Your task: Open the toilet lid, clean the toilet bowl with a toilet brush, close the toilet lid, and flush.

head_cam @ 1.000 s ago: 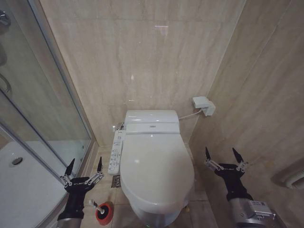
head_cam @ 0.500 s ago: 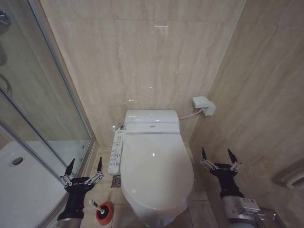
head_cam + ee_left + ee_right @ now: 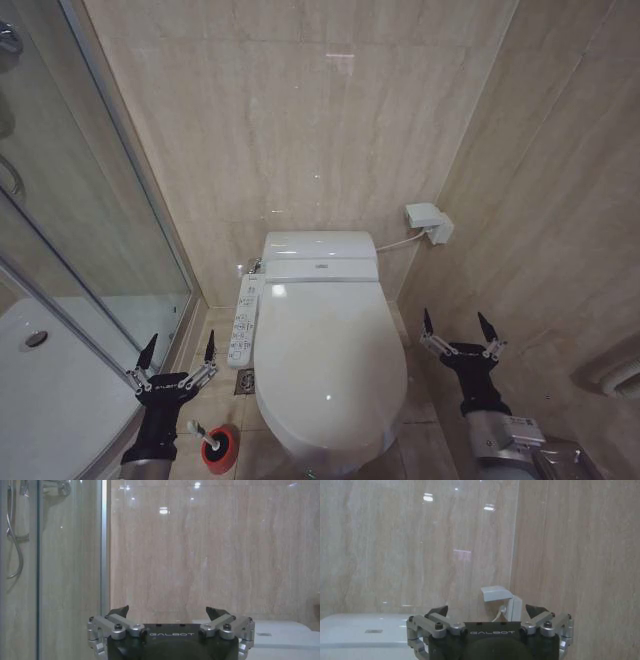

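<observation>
In a small beige-tiled bathroom, we look down from our head camera at a white floor toilet set against the back wall. The toilet lid [image 3: 330, 360] is down, a glossy white oval covering the seat and the bowl beneath it. A white control panel [image 3: 243, 320] with rows of small buttons runs along the toilet's left side.

Our left tool [image 3: 178, 352] hangs low on the left, between the toilet and the glass shower enclosure [image 3: 80, 250], its two pointed fingers spread wide and holding nothing. Just below it on the floor stands the toilet brush [image 3: 212, 441], its white handle leaning out of a small red cup holder [image 3: 221, 450].

Our right tool [image 3: 459, 328] hangs on the right of the toilet, near the side wall, its fingers likewise spread apart and empty. It sits close to the lid's right edge without touching it.

On the side wall, to the right of the cistern, a white wall socket box [image 3: 428, 221] has a cable running down toward the toilet. From the left wrist camera we see a shower hose [image 3: 14, 543] behind the glass.
</observation>
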Robot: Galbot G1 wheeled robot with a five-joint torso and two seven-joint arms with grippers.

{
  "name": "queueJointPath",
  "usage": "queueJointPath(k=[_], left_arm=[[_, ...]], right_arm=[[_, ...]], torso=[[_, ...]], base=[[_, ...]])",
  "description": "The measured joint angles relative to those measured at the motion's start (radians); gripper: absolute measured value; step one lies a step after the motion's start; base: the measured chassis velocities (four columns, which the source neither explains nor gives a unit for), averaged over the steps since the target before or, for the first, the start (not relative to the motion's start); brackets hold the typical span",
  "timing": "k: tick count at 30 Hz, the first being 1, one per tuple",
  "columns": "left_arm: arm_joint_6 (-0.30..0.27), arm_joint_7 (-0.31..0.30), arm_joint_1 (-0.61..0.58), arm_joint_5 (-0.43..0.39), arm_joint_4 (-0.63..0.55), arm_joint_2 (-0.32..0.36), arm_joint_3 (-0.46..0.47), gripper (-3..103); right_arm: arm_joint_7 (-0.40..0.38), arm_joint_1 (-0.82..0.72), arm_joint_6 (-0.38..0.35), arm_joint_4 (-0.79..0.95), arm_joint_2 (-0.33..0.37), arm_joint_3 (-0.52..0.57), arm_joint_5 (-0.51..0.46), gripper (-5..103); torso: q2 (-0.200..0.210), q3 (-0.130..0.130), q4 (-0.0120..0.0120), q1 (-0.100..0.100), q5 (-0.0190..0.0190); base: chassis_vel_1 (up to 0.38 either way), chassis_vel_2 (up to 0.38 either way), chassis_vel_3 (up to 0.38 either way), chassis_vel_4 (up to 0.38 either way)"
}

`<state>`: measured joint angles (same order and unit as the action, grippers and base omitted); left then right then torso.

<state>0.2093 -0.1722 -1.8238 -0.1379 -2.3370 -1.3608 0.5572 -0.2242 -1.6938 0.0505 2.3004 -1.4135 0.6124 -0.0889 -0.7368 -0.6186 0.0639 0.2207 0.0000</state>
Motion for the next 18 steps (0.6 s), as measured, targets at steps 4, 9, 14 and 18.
queueJointPath(k=[4,9,14,18], left_arm=[[0.0,0.0,0.0,0.0,0.0,0.0,0.0,100],[0.0,0.0,0.0,0.0,0.0,0.0,0.0,100],[0.0,0.0,0.0,0.0,0.0,0.0,0.0,100],[0.0,0.0,0.0,0.0,0.0,0.0,0.0,100]], right_arm=[[0.0,0.003,0.001,0.0,0.001,0.0,-0.007,100],[-0.003,0.013,-0.002,0.0,0.0,-0.002,-0.024,100],[-0.006,0.014,-0.01,0.001,-0.002,-0.004,-0.028,100],[-0.006,0.014,-0.01,0.002,-0.002,-0.004,-0.029,100]], torso=[[0.0,0.0,0.0,0.0,0.0],[0.0,0.0,-0.0001,0.0,0.0],[0.0,0.0,0.0,0.0,0.0],[0.0,0.0,0.0,0.0,0.0]], base=[[0.0,0.0,0.0,0.0],[0.0,0.0,0.0,0.0],[0.0,0.0,0.0,0.0],[0.0,0.0,0.0,0.0]])
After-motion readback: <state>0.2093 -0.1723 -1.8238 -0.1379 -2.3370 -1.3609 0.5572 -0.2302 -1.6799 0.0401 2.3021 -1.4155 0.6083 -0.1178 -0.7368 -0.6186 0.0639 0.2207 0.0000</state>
